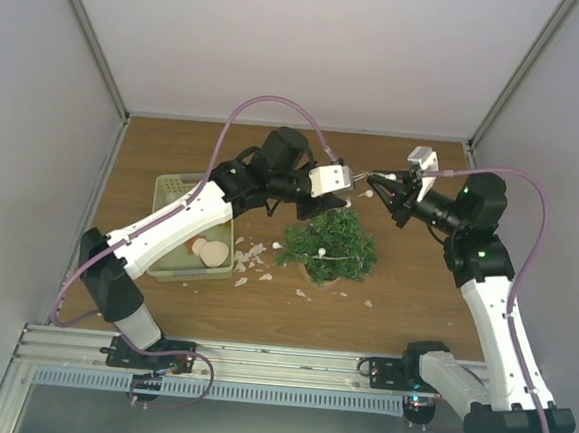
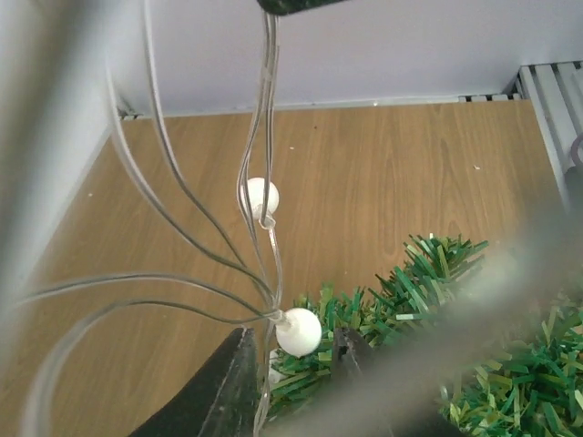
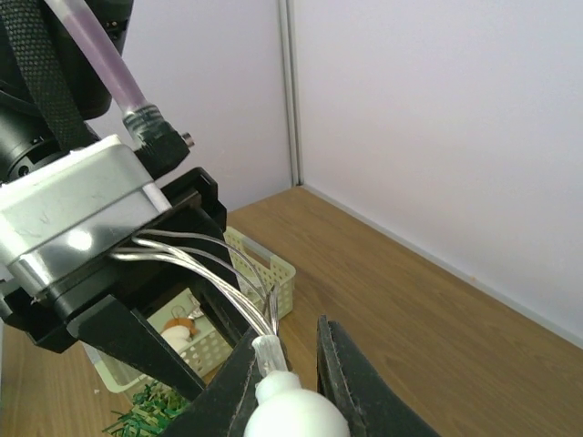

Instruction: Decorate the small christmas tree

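The small christmas tree point(image 1: 327, 246) stands on the wooden table in its round pot, with a white bulb resting on its branches. A clear-wire light string point(image 2: 260, 137) with white bulbs hangs between both grippers above the tree. My right gripper point(image 1: 380, 190) is shut on one white bulb point(image 3: 293, 411), its wires running up to the left gripper's body point(image 3: 82, 228). My left gripper point(image 2: 296, 364) is open just over the tree point(image 2: 474, 364). Another bulb point(image 2: 299, 330) sits between its fingers with a small gap on each side. A further bulb point(image 2: 260, 196) dangles higher up.
A pale green perforated tray point(image 1: 177, 183) holding round ornaments point(image 1: 209, 252) sits left of the tree, also seen as the tray point(image 3: 269, 269) in the right wrist view. White scraps point(image 1: 251, 264) litter the table beside it. Grey walls enclose the table on three sides.
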`<state>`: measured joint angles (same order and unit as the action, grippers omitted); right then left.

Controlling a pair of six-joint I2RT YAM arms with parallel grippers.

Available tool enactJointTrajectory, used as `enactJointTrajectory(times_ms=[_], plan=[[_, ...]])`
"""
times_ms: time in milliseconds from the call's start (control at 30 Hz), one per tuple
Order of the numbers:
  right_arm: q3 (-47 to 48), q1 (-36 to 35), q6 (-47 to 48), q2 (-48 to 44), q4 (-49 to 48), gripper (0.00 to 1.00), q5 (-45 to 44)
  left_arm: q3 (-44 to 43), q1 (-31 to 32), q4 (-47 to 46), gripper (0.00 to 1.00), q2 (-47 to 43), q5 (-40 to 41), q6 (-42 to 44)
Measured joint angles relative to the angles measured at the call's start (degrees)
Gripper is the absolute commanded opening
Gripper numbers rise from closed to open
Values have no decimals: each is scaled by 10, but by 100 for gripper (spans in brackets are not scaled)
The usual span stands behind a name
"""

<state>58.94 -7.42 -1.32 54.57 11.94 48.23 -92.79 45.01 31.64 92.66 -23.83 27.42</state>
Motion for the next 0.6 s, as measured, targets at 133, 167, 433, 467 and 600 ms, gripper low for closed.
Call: enactJointTrajectory(times_ms=[133, 167, 433, 467, 600], plan=[[0, 0, 0, 2, 0, 1, 0, -21, 0, 10, 21, 17, -6, 1], [0, 0, 0, 2, 0, 1, 0, -29, 0, 10, 21, 22, -7, 1], [0, 0, 0, 2, 0, 1, 2, -45, 0, 10, 24, 29, -3, 5], [0, 0, 0, 2, 0, 1, 2, -45, 0, 10, 24, 29, -3, 5], [0, 0, 0, 3, 0, 1, 3, -45, 0, 10, 25, 29, -4, 4]])
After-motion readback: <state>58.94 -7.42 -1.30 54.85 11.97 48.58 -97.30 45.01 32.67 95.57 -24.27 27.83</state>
